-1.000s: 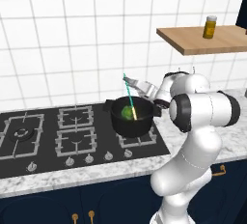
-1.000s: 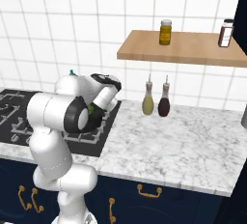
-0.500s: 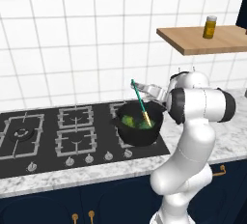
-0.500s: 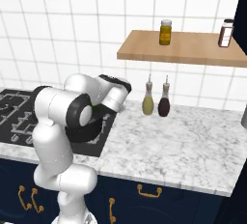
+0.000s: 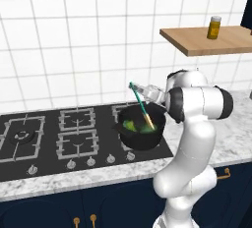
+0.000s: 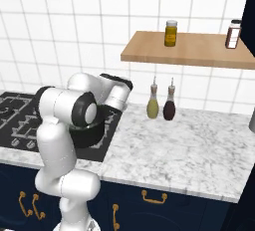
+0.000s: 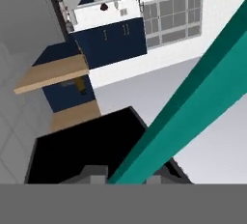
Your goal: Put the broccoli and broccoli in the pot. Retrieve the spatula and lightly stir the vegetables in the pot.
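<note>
The pot (image 5: 142, 134) sits on the stove's (image 5: 44, 141) right front burner, the green broccoli (image 5: 132, 126) pieces inside it; the spatula (image 5: 141, 106) leans in the pot, tan blade down among them, teal handle slanting up-left; the hand (image 5: 146, 92) sits narrow at that handle (image 7: 193, 102), whether gripping I cannot tell; beyond, two bottles (image 6: 161, 104) stand on the counter.

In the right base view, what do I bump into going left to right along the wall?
Robot arm → olive-green bottle → dark red bottle; up on the shelf: yellow jar → brown jar.
</note>
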You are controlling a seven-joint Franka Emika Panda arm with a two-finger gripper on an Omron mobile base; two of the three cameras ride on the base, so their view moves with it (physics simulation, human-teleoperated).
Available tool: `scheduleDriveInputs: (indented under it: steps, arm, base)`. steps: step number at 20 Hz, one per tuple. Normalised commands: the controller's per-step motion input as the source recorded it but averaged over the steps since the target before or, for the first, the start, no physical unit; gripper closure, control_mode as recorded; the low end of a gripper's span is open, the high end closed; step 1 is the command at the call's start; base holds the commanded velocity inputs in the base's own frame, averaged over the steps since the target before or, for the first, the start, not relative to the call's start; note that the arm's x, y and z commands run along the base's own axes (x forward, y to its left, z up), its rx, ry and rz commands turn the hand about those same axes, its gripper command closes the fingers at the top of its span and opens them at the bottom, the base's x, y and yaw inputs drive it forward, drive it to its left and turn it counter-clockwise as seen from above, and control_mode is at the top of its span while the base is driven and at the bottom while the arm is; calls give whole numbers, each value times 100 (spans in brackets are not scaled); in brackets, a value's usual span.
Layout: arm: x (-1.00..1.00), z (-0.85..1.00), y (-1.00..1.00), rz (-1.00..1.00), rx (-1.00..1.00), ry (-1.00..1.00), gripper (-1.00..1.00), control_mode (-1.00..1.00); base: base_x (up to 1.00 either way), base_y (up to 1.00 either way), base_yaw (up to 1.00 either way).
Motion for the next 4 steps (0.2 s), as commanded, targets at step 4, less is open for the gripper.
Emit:
scheduleDriveInputs:
  steps: [4]
  arm:
    - [0,-46,11,9,13,-24,100,-100]
  base:
    - [0,0,0]
